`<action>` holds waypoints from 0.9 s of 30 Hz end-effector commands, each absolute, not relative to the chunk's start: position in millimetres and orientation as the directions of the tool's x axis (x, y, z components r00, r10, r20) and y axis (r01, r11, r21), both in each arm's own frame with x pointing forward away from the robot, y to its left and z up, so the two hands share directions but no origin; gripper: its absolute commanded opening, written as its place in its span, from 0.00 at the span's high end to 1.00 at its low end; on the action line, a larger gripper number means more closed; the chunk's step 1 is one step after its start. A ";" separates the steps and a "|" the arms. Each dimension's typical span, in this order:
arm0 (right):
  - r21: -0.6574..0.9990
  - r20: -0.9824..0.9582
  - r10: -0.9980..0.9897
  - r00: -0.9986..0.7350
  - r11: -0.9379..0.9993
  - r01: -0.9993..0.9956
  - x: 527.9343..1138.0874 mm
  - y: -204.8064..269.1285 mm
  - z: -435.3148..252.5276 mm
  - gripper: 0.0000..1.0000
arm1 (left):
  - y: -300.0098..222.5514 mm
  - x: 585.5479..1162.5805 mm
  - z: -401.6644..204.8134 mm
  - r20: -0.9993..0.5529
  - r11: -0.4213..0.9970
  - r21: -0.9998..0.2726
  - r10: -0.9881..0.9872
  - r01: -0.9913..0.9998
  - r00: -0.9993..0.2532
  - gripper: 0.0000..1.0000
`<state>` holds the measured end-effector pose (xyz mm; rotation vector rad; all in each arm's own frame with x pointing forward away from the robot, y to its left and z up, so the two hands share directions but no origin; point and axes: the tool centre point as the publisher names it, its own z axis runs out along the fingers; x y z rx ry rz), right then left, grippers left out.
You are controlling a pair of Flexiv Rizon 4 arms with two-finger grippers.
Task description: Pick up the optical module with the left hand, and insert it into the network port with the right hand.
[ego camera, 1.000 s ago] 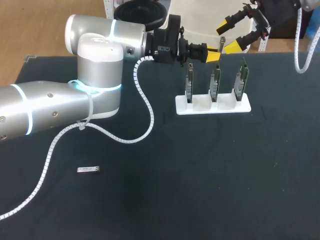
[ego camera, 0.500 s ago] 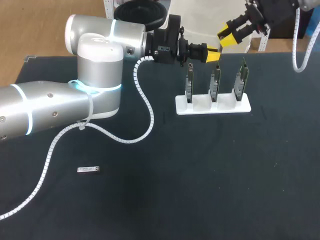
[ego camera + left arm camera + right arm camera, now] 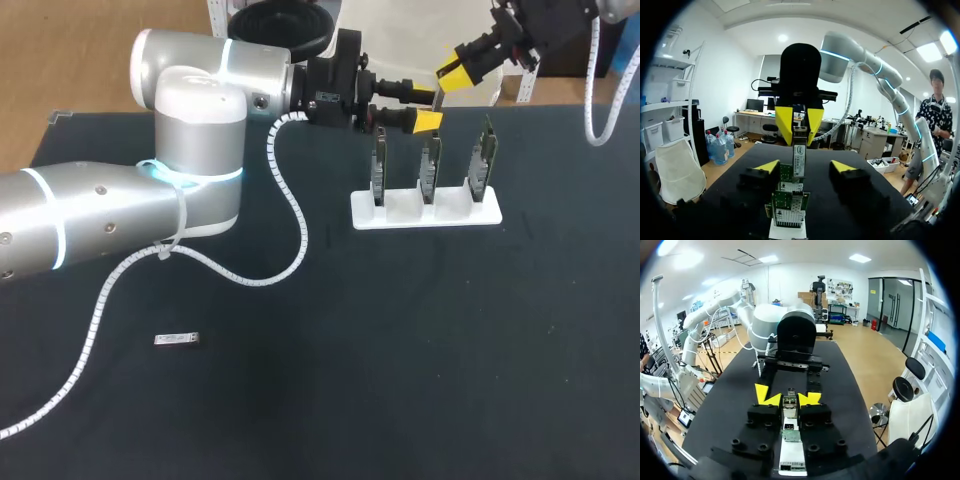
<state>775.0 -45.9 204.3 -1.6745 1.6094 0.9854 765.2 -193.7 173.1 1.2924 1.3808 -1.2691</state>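
Note:
The optical module (image 3: 438, 97), a slim silver stick, hangs above the middle network card (image 3: 429, 165). My right gripper (image 3: 455, 72) comes in from the upper right and is shut on the module's top end. My left gripper (image 3: 425, 105) is level with the module and open, one finger on each side with a gap to it. In the left wrist view the module (image 3: 799, 157) hangs from the right gripper (image 3: 800, 127), between my own spread yellow tips (image 3: 805, 167). In the right wrist view the module (image 3: 789, 404) sits between the closed tips of the right gripper (image 3: 788, 398).
A white stand (image 3: 425, 212) holds three upright network cards under both grippers. A second optical module (image 3: 177, 340) lies flat on the dark table at the front left. The left arm's white cable (image 3: 290, 215) trails over the table.
The right gripper came in from the right and closed on the module's top. The left gripper then opened and let go. Neither arm has shifted much.

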 end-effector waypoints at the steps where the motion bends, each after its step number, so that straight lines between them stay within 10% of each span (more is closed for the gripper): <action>1: 0.063 -0.843 -0.538 -0.014 -0.074 -0.995 774.9 -46.4 203.9 1.00 | -194.1 766.5 172.3 -0.983 -0.046 -0.125 0.143 0.991 -0.117 0.00; 27: 0.050 -0.843 -0.537 -0.011 -0.058 -0.997 775.1 -49.4 205.6 1.00 | -178.1 761.0 171.1 -0.886 0.039 -0.080 0.454 0.996 -0.089 0.00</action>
